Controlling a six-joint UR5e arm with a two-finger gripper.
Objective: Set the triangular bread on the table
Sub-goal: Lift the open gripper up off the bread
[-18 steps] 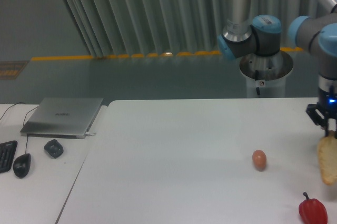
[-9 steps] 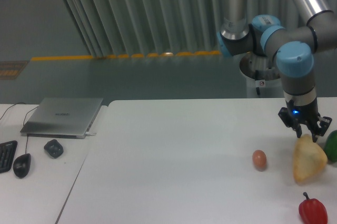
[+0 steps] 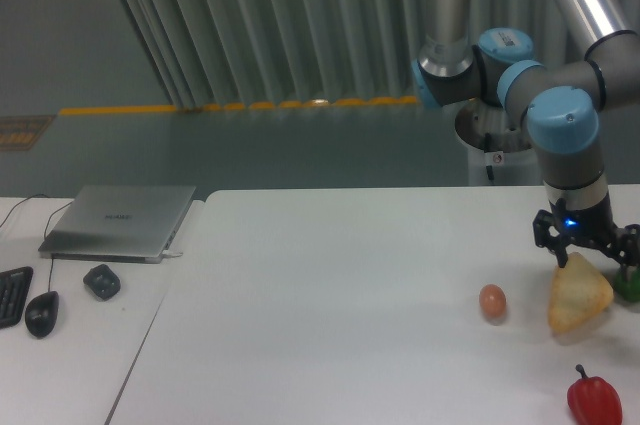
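Observation:
The triangular bread (image 3: 579, 299) is a golden-tan wedge at the right side of the white table (image 3: 340, 305), just right of a small brown egg (image 3: 491, 302). Its top corner sits between the fingers of my gripper (image 3: 584, 255), which points straight down and is opening to let it go. The bread's lower edge is at or just above the tabletop; I cannot tell whether it touches.
A red pepper (image 3: 594, 400) lies near the front right corner. A green object (image 3: 630, 285) shows partly behind the gripper at the right edge. On the narrower desk to the left are a laptop (image 3: 120, 220), a mouse (image 3: 41, 313), a small black object (image 3: 101, 281) and a keyboard (image 3: 10, 295).
The gripper carried the bread in from the table's right edge toward the egg, then lowered it slightly. The gripper is now opening to let the bread go.

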